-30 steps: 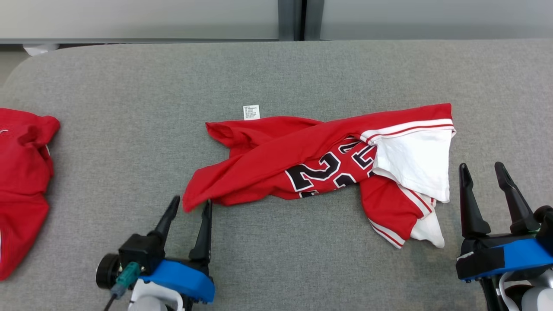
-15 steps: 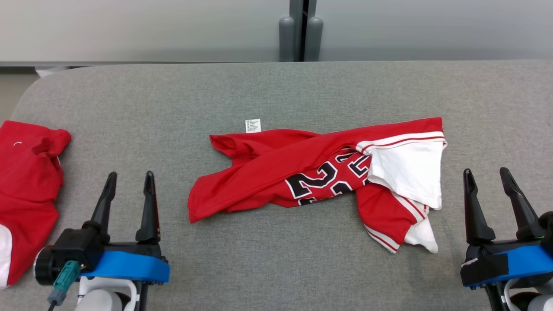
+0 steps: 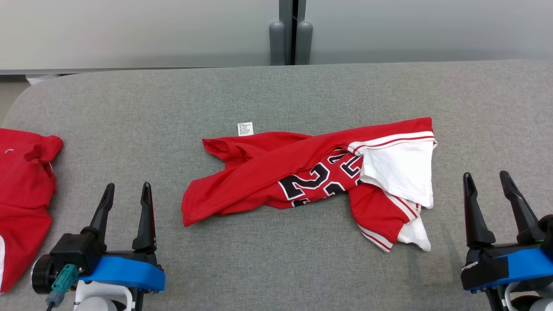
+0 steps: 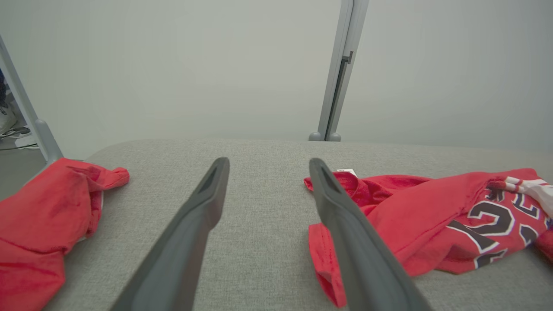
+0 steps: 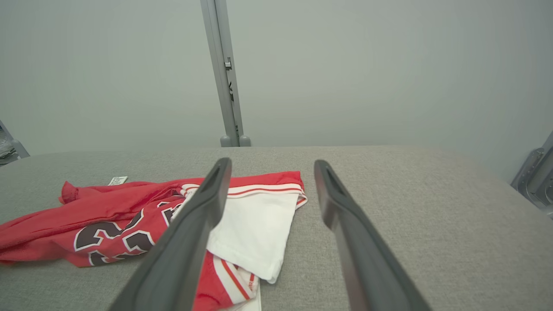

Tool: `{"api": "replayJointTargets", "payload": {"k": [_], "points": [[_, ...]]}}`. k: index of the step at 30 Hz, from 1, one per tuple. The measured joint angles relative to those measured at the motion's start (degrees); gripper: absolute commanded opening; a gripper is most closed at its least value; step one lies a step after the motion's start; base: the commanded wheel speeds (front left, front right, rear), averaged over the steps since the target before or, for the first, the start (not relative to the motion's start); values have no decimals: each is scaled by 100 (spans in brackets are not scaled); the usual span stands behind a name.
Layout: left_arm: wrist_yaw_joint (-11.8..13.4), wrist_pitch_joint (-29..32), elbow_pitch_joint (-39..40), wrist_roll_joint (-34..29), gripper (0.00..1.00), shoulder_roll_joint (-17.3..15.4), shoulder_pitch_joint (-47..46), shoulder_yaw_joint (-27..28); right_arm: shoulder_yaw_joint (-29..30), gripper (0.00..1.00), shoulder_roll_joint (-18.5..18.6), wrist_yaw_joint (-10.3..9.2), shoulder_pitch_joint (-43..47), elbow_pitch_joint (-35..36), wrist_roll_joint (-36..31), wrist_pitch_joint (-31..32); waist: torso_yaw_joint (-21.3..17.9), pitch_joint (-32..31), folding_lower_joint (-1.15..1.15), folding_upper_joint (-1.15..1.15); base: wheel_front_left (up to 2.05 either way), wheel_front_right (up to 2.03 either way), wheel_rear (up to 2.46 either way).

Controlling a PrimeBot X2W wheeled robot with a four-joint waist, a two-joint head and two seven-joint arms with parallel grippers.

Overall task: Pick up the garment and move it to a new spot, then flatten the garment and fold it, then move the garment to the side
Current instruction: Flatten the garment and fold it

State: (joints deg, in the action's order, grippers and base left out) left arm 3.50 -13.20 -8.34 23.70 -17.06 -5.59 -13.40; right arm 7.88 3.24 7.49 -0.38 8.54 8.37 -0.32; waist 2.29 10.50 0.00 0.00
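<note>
I see the jersey (image 3: 259,172) lying crumpled and twisted across the middle of the grey table (image 3: 276,90). It is red with black numbers, and a white panel is turned out at its right end. A small white label (image 3: 245,128) lies at its far edge. My left gripper (image 3: 128,185) is near its left corner, fingers spread, holding nothing. My right gripper (image 3: 485,174), off the white end, is likewise spread and empty. Another red shirt (image 3: 21,194) lies at the table's left edge.

the red jersey (image 3: 259,168) shows black numbers, a 2 clear, the rest creased. the white tag (image 3: 245,128) at its far edge has unreadable print.
</note>
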Motion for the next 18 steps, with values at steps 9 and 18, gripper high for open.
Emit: {"api": "replayJointTargets", "payload": {"k": [9,18], "points": [[-1,104,-7,69,100,-5,-26,-29,-14,100,-4,0,-1,-2,-1,4,12,1,0,0,0,0,0],[-285,1217,-227,461,100,167,-335,-437,-85,100,-5,0,-60,-20,19,22,-32,349,1,0,0,0,0]]}}
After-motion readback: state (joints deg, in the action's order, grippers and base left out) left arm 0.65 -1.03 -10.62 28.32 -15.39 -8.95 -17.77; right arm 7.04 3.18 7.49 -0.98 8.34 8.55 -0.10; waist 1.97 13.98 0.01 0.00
